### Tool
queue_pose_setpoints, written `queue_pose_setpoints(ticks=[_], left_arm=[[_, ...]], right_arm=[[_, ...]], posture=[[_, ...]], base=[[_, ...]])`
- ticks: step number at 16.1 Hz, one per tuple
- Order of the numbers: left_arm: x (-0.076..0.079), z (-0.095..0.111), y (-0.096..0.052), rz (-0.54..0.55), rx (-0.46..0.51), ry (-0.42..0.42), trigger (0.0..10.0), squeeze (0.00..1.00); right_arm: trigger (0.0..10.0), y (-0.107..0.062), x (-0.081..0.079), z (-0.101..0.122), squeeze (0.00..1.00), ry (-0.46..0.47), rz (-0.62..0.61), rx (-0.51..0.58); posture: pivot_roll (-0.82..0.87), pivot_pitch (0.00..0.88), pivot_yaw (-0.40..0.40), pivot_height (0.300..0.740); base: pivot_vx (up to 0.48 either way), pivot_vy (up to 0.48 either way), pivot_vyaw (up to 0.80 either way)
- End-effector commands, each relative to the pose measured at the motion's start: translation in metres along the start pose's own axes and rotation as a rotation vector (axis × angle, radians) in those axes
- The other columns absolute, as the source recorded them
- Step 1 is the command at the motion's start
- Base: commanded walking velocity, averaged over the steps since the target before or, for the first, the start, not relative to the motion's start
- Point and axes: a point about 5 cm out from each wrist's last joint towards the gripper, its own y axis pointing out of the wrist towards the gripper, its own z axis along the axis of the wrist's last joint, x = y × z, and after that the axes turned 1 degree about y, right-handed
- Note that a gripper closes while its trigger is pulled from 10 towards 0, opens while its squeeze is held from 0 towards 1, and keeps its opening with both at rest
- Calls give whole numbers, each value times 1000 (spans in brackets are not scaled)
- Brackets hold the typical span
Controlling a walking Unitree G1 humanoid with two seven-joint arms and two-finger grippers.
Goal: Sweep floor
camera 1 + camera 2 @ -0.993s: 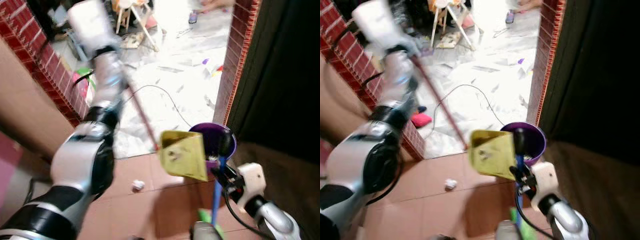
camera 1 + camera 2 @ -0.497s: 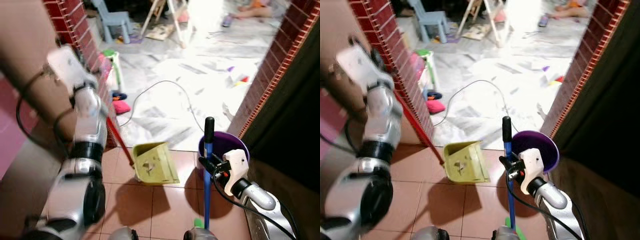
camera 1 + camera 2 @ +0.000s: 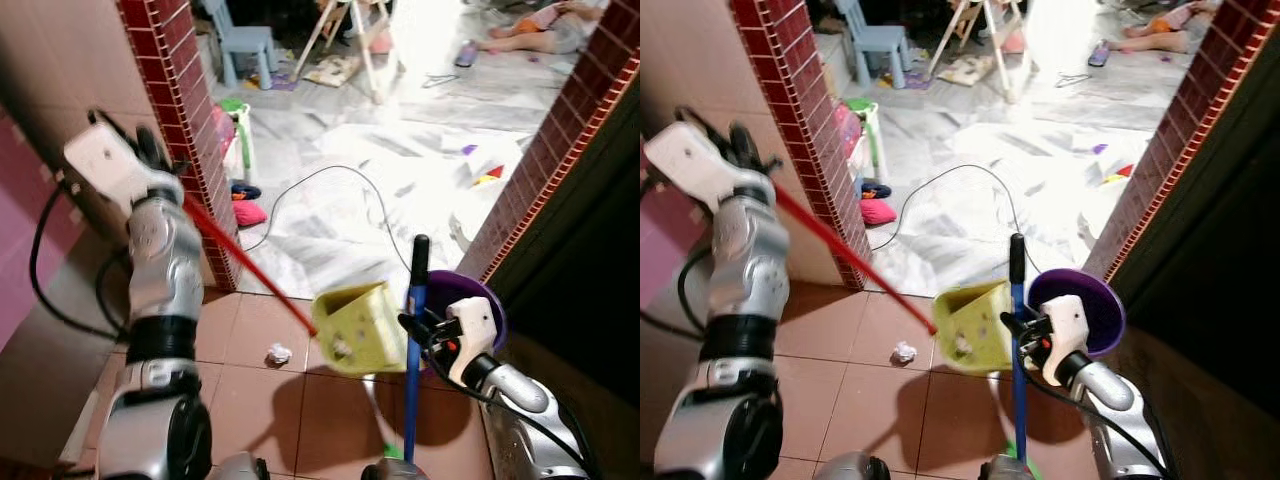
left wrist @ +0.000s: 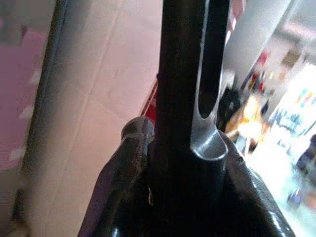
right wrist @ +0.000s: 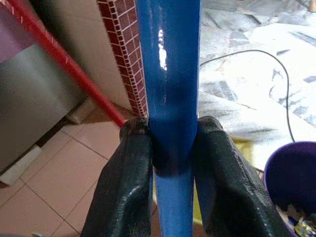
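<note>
Two tools are held: right pincer (image 5: pixel 170 163) clamps the blue broom pole (image 3: pixel 414 330), left pincer (image 3: pixel 150 150) grips the red-handled yellow plastic dustpan (image 3: pixel 352 327). Next, judged: sweep the crumpled white paper scrap (image 3: pixel 279 353) on the terracotta tile floor (image 3: pixel 250 400) into it.

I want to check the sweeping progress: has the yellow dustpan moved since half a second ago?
Yes. The yellow dustpan now sits beside the purple bin, almost touching the blue broom handle; before, there was a clear gap, so it swung toward the bin.

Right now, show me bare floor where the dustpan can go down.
Bare tiles lie between the crumpled paper and the left arm. Crowded around the dustpan: broom handle in the right gripper, purple bin, brick pillar.
</note>
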Motion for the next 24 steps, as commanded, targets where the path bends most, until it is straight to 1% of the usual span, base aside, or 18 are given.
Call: queue_pose_setpoints(ticks=[1, 2, 3, 4, 5, 7, 8, 9, 10, 11, 12, 13, 15, 17, 20, 22, 24], left_arm=[[7, 17, 2, -62, 54, 41, 10000, 0], [8, 11, -1, -116, 19, 93, 10000, 0], [12, 7, -5, -174, -4, 107, 10000, 0], [19, 5, -10, -255, -12, 134, 10000, 0], [21, 4, -13, -268, -11, 144, 10000, 0], [27, 4, -21, -296, -21, 121, 10000, 0], [27, 0, -25, -276, -62, 70, 10000, 0], [26, -4, -29, -259, -82, 55, 10000, 0], [27, -8, -35, -257, -96, 33, 10000, 0], [26, -10, -38, -249, -103, 36, 10000, 0], [24, -12, -41, -233, -120, 20, 10000, 0], [24, -12, -44, -233, -133, 19, 10000, 0], [24, -11, -44, -244, -134, 20, 10000, 0], [25, -7, -40, -256, -128, 19, 10000, 0], [25, -4, -37, -254, -137, 6, 10000, 0], [28, -6, -37, -267, -169, -5, 10000, 0], [29, -6, -38, -277, -166, 1, 10000, 0]], right_arm=[[10000, 2, -2, 1, 0, 40, 18, 30], [10000, 1, -2, 1, 0, 39, 18, 30], [10000, 1, -1, 0, 0, 40, 15, 21], [10000, 1, 0, -1, 0, 38, 9, 15], [10000, 1, 1, -3, 0, 31, 4, 5], [10000, 0, -1, -6, 0, 24, 7, -4], [10000, 0, -2, -8, 0, 47, 8, -7], [10000, 0, -2, -10, 0, 55, 6, -11], [10000, -2, -1, -9, 0, 62, 6, -5], [10000, -2, -1, -10, 0, 65, 5, -3], [10000, -3, -1, -10, 0, 70, 3, -3], [10000, -4, -1, -10, 0, 69, 3, -1], [10000, -5, -1, -10, 0, 69, 0, 0], [10000, -6, -2, -10, 0, 67, -2, -1], [10000, -7, -2, -10, 0, 64, -3, -2], [10000, -7, -3, -10, 0, 61, -3, -5], [10000, -8, -3, -10, 0, 61, -3, -6]], posture=[[-163, 0, 30, 740], [-162, 0, 30, 740], [-155, 0, 22, 740], [-146, 0, 14, 740], [-139, 0, 8, 740], [-153, 0, 28, 740], [-159, 0, 35, 740], [-164, 0, 46, 740], [-169, 0, 55, 740], [-171, 0, 60, 740], [-173, 0, 66, 740], [-170, 0, 70, 740], [-169, 0, 72, 740], [-172, 0, 73, 740], [-173, 0, 74, 740], [-174, 0, 76, 740], [-176, 0, 80, 740]], base=[[0, 0, 0], [0, 0, 0], [0, 0, 0], [0, 0, 0], [0, 0, -688], [0, 0, -800], [0, 0, -800], [0, 0, -800], [0, 480, -800], [0, 480, -800], [0, 480, -606], [0, 480, 0], [0, 480, 0], [0, 480, -222], [0, 480, -544], [0, 480, -800], [0, 480, -800]])
